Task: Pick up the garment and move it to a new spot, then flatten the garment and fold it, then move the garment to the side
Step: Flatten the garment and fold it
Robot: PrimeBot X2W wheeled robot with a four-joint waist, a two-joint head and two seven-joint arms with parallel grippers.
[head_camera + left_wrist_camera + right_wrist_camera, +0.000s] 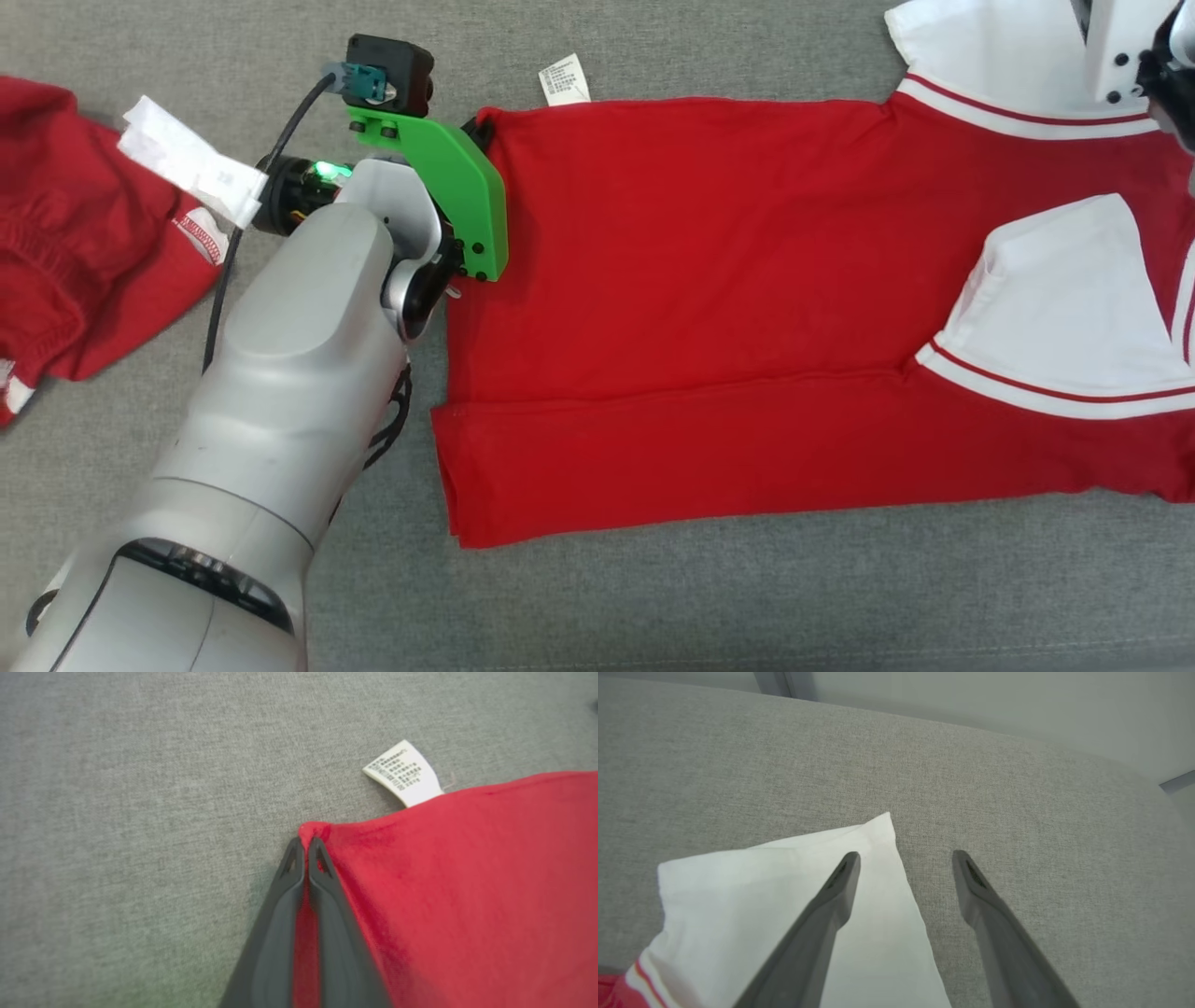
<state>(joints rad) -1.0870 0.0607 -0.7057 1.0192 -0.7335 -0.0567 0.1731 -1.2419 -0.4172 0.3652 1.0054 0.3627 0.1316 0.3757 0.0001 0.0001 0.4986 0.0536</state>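
Note:
The garment (709, 280) is a red shirt with white sleeves, lying flat on the grey cushion with its lower part folded up. A white care label (565, 79) sticks out at its far edge. My left gripper (306, 842) is shut on the shirt's far left corner (315, 830), with red cloth pinched between the fingers. In the head view that gripper (478, 131) sits under its green camera mount. My right gripper (906, 858) stands open above the tip of a white sleeve (761, 896), one finger over the cloth and the other over bare cushion.
A second red garment (75, 243) with a white tag (187, 163) lies crumpled at the left. The cushion's back edge (1017, 742) runs just beyond the right gripper, with a pale wall behind it. Bare grey cushion (747, 597) lies in front of the shirt.

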